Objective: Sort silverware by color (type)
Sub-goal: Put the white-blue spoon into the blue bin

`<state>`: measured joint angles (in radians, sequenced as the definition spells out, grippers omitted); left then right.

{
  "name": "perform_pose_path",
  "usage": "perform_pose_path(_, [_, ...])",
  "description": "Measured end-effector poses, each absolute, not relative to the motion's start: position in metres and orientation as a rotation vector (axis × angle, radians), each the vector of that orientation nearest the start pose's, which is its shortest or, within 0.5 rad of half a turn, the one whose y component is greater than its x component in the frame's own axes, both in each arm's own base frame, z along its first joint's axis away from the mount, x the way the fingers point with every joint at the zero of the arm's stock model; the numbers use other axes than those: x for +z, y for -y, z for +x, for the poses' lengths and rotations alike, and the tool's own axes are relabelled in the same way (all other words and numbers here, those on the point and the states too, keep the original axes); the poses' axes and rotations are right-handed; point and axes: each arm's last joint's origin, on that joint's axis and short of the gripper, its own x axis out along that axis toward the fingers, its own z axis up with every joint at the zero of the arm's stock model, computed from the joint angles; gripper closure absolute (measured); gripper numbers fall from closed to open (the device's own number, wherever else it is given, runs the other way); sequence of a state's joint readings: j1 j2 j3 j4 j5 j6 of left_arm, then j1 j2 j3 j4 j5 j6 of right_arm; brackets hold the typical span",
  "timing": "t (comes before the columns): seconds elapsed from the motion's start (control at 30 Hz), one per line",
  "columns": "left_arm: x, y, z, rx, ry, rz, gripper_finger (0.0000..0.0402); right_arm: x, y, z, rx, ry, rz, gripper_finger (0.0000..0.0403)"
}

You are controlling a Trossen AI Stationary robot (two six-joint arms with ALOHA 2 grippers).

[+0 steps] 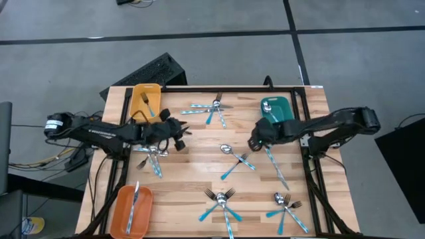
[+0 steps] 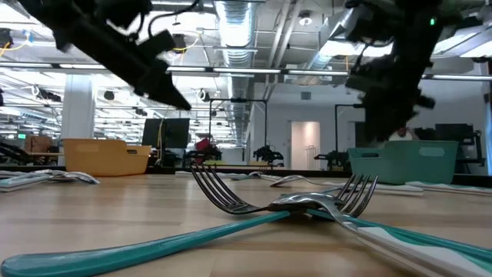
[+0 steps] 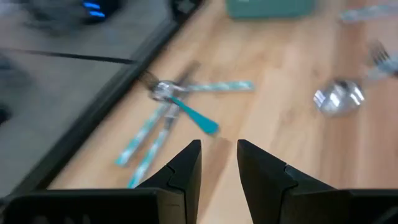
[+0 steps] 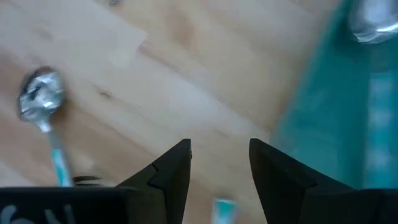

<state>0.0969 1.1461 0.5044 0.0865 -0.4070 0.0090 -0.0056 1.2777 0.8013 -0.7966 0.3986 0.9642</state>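
Note:
The silverware, with silver heads and light-blue handles, lies in small crossed piles on the wooden table: one at the far middle (image 1: 212, 109), one under my left arm (image 1: 151, 156), one in the centre (image 1: 236, 159), and two near the front (image 1: 222, 202) (image 1: 285, 209). My left gripper (image 3: 219, 144) hovers open above the table left of centre (image 1: 179, 133), with nothing between its fingers. My right gripper (image 4: 219, 143) hangs open beside the teal tray (image 1: 275, 109), pointing steeply down, also with nothing between its fingers. A spoon (image 4: 40, 93) lies on the wood beyond it.
A yellow tray (image 1: 145, 99) at the far left holds a fork. An orange tray (image 1: 131, 211) at the near left holds one piece. The teal tray holds a spoon (image 4: 373, 22). A long piece (image 1: 275, 166) lies under my right gripper. A black frame (image 1: 305, 119) edges the table.

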Motion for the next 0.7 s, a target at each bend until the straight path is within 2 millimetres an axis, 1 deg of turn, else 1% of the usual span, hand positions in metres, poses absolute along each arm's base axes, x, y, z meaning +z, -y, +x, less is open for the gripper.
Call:
perform_pose_path(0.07, [0.187, -0.044, 0.218, 0.421, -0.56, 0.082, 0.031, 0.216, 0.015, 0.207, -0.946, -1.007, 0.596, 0.0219])
perform_pose_path(0.13, [0.179, -0.053, 0.213, 0.41, -0.523, 0.055, 0.031, 0.218, 0.015, 0.196, -0.989, -1.056, 0.667, 0.0222])
perform_pose_path(0.23, [0.175, -0.061, 0.208, 0.417, -0.431, 0.041, 0.031, 0.219, 0.004, 0.186, -1.016, -1.131, 0.739, 0.0231])
perform_pose_path(0.3, [0.173, -0.065, 0.205, 0.425, -0.409, 0.041, 0.031, 0.218, -0.006, 0.188, -0.987, -1.127, 0.764, 0.0238])
perform_pose_path(0.4, [0.174, -0.068, 0.205, 0.422, -0.379, 0.05, 0.031, 0.222, -0.018, 0.203, -0.833, -1.011, 0.788, 0.0246])
perform_pose_path(0.47, [0.174, -0.069, 0.206, 0.407, -0.373, 0.066, 0.031, 0.225, -0.022, 0.218, -0.72, -0.914, 0.747, 0.0251])
perform_pose_path(0.53, [0.174, -0.069, 0.208, 0.398, -0.359, 0.086, 0.031, 0.224, -0.022, 0.236, -0.64, -0.824, 0.67, 0.0256])
perform_pose_path(0.63, [0.174, -0.071, 0.212, 0.398, -0.329, 0.099, 0.031, 0.213, -0.015, 0.262, -0.55, -0.777, 0.575, 0.0265])
perform_pose_path(0.7, [0.172, -0.072, 0.213, 0.4, -0.325, 0.095, 0.031, 0.2, -0.011, 0.275, -0.508, -0.798, 0.525, 0.027])
